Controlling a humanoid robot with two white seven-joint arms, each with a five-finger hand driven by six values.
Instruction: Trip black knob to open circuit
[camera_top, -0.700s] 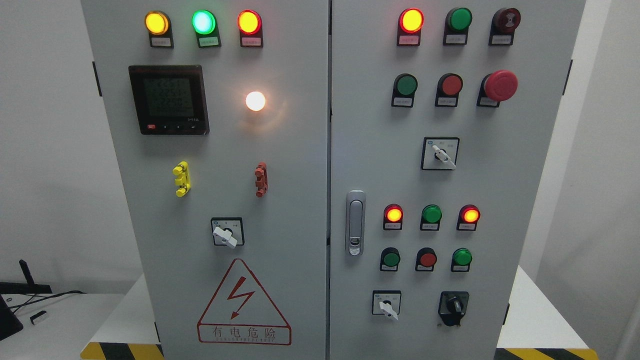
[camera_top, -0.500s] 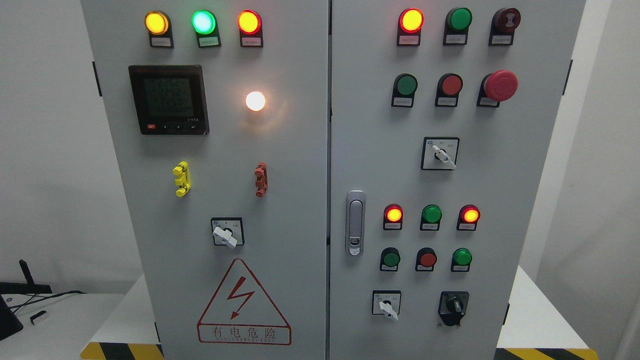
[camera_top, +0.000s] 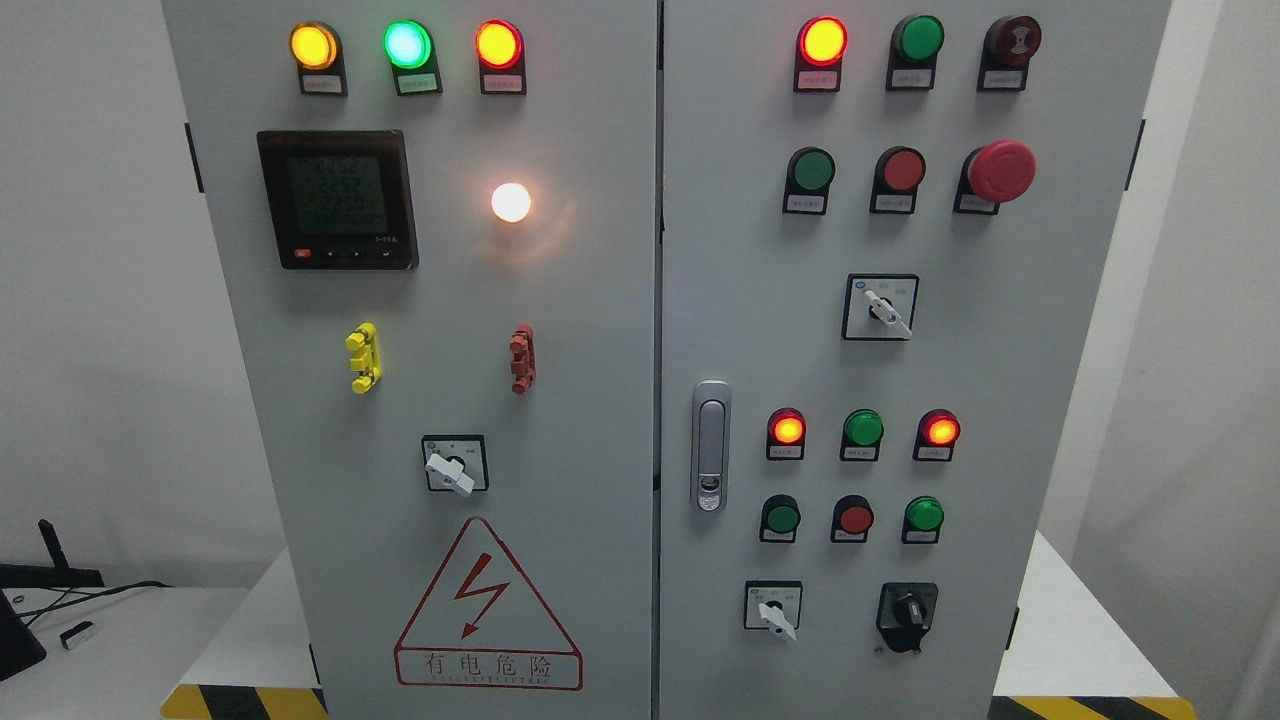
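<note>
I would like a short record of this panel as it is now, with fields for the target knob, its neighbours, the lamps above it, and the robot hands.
target: black rotary knob on a black plate, lower right of the right grey cabinet door
left neighbour: white-handled selector switch, same row
above target: unlit green round button
lamps above: lit red lamp, unlit green lamp, lit red lamp
door handle: silver latch, left edge of that door
robot hands: neither in view
task state: knob not yet touched

A digital meter (camera_top: 337, 199) sits upper left on the grey cabinet, beside a glowing white lamp (camera_top: 511, 202). A red mushroom button (camera_top: 1001, 171) stands upper right. A silver door latch (camera_top: 711, 446) sits mid-panel.
</note>
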